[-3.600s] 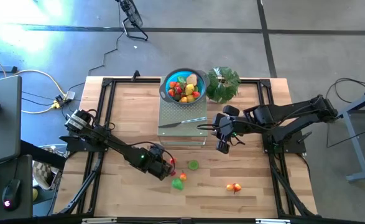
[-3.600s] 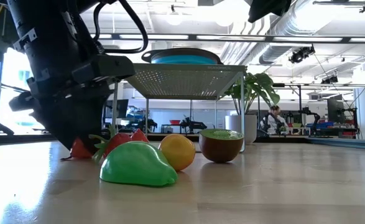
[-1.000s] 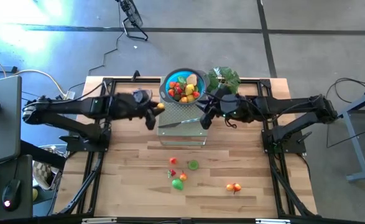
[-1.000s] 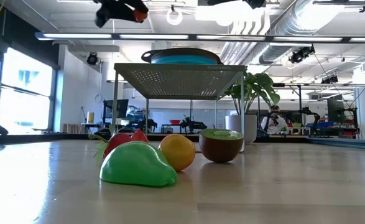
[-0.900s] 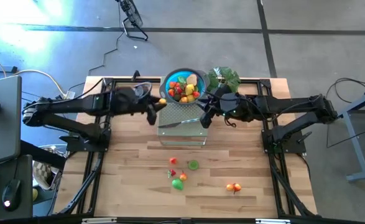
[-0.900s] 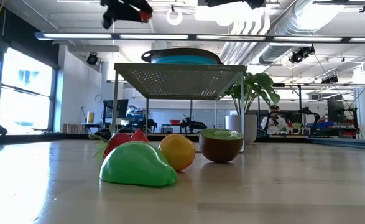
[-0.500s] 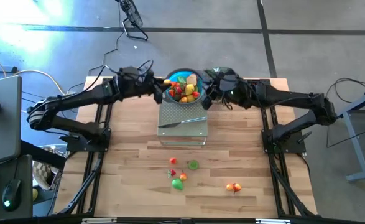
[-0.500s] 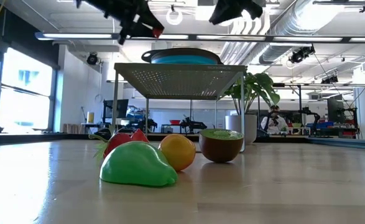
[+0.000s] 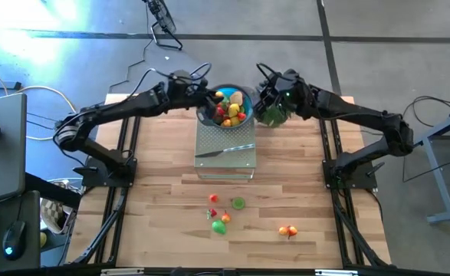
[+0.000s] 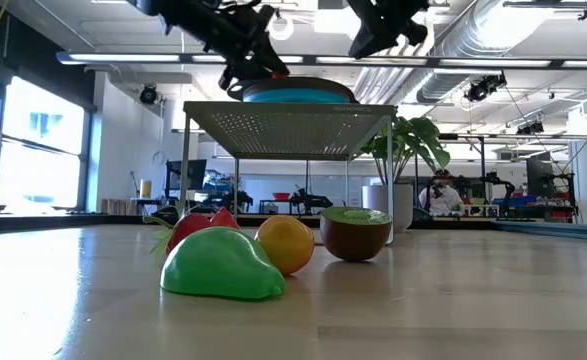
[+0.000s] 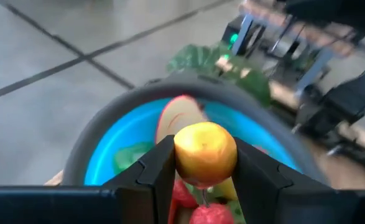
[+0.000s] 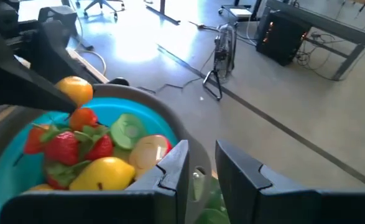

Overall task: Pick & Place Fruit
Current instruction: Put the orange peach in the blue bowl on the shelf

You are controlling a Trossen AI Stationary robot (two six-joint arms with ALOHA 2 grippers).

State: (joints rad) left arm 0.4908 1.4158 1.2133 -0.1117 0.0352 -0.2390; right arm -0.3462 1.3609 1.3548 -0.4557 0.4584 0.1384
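I am reaching over the round blue bowl with the grey rim (image 9: 226,107), which is sitting on a perforated metal stand (image 9: 225,150) at the far middle of the wooden desk (image 9: 163,215). The bowl is already holding small toy fruits (image 12: 89,152): strawberries, a yellow one, a green half and a pale apple slice. A slim silver knife (image 9: 225,150) is lying on the stand, and a leafy green plant (image 9: 275,112) is standing just beside the bowl.

My left fingers (image 11: 202,169) are pinching a small round orange toy fruit (image 11: 205,154) above the bowl's left rim, with nothing between it and the fruit below. My right fingers (image 12: 201,171) are hanging between bowl and plant, standing slightly apart with nothing between them.

More fruit is lying near the desk's front: a green pear (image 10: 221,264), an orange (image 10: 286,243), a strawberry (image 10: 195,227), a kiwi half (image 10: 356,232), and well apart to the right two small orange pieces (image 9: 288,230).
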